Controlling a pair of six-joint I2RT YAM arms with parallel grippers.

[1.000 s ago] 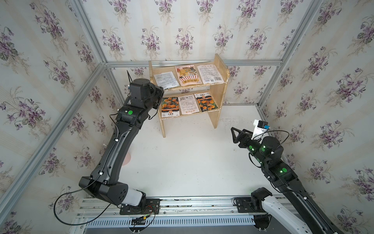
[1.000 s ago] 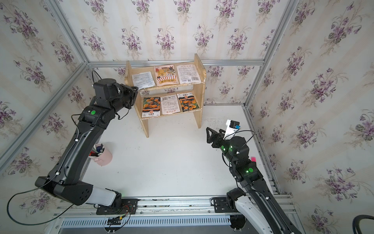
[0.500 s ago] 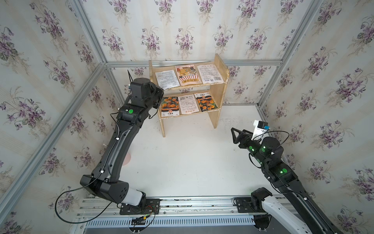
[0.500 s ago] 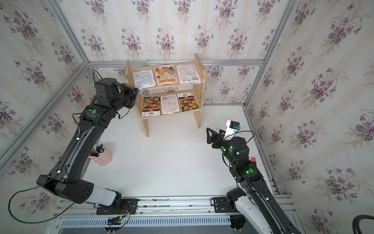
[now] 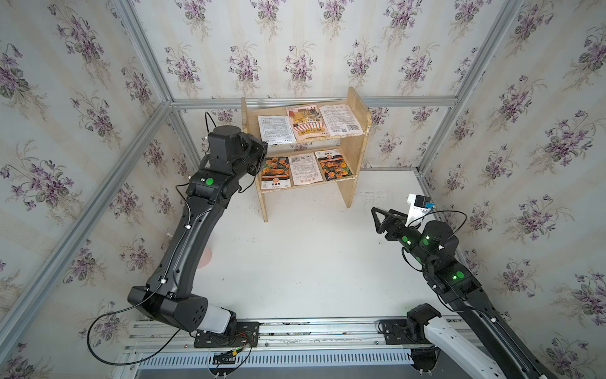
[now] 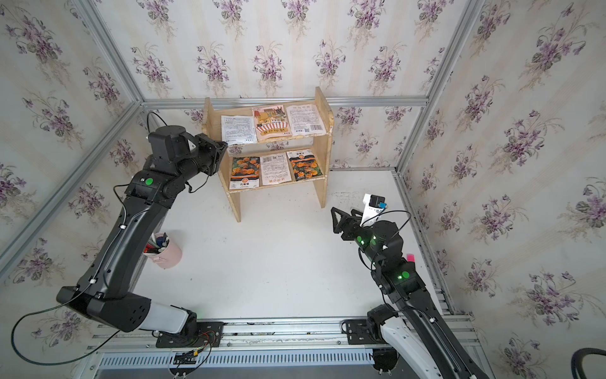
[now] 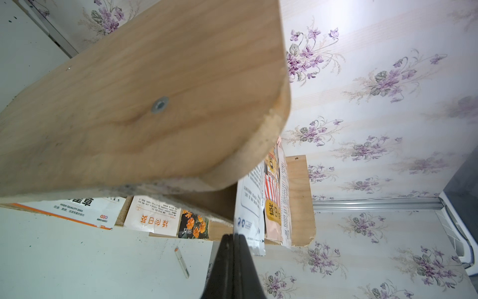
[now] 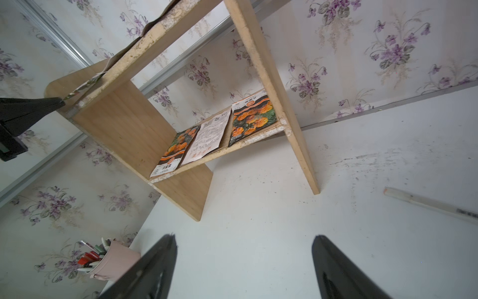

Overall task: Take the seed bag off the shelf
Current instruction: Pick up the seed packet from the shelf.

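One left gripper [image 7: 234,236], jaws together, pinching seed bag [image 7: 248,207] edge

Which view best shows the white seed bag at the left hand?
Left wrist: the white seed bag hangs close-up at the shut left hand. Both top views show its printed face, small; right wrist, only an edge.

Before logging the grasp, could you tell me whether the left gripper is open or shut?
Shut: the left gripper pinches the white seed bag's overhanging corner.
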